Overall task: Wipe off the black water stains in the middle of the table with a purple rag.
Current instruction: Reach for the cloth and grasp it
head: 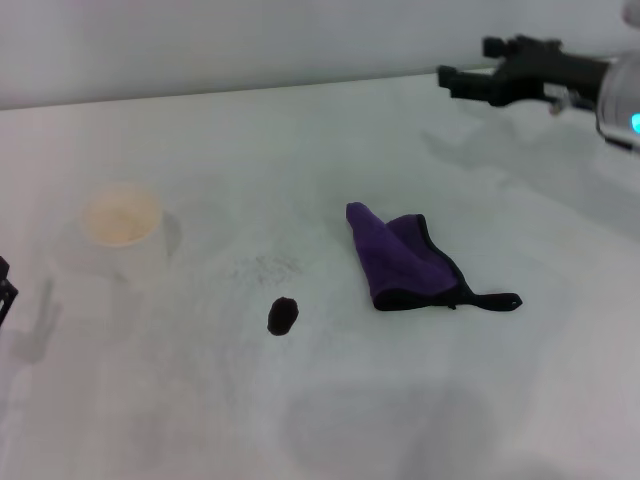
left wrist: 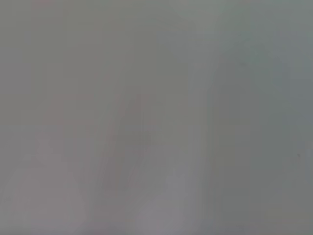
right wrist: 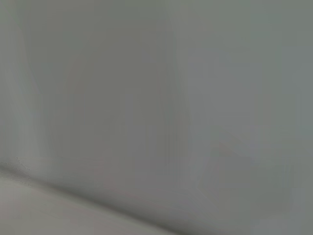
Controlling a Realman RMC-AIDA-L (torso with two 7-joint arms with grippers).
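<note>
1. Purple rag lies folded on the table, right of centre. Long axis runs from far-left to near-right; black loop tab trails off the near-right corner, pointing right.
2. Black water stain: small dark oval, left of the rag and slightly nearer, apart from it. Long axis roughly upright in head view, tilted a bit right.
3. Faint grey smudge just beyond the stain.
4. White paper cup upright, far left, well apart from the rag.
5. Right gripper hangs above the far-right table, pointing left, well apart from the rag; jaws look parted, nothing held.
6. Left gripper: only a sliver at the left edge; jaw state can't tell.
7. Wrist views: blank grey surface only.
</note>
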